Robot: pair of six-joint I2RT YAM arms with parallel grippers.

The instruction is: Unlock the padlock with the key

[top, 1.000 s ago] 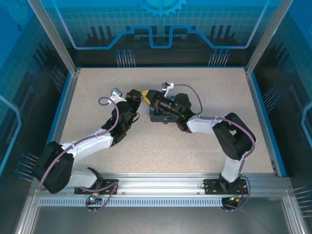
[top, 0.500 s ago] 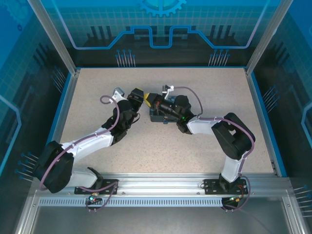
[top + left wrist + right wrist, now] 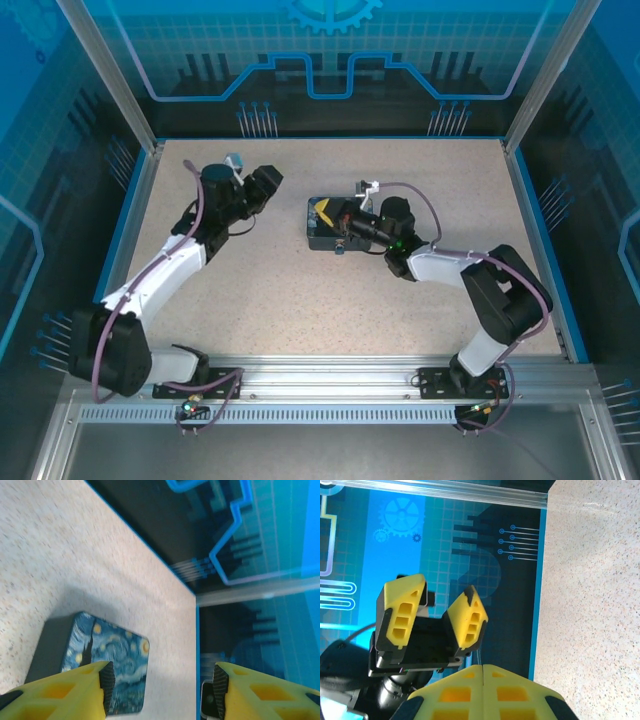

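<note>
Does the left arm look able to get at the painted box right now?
Probably yes: bare table lies between the left gripper, fingers open, and the box, though the right gripper hovers over its top.

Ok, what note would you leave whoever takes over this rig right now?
Left gripper: fingers open, empty, apart from the box.
Right gripper: fingers shut, over the box; whether they pinch the key, I cannot tell.
Padlock: probably the small bluish bit at the box's near edge; too small to tell if open.
Done: nothing confirmed. Left: find the key, unlock.
</note>
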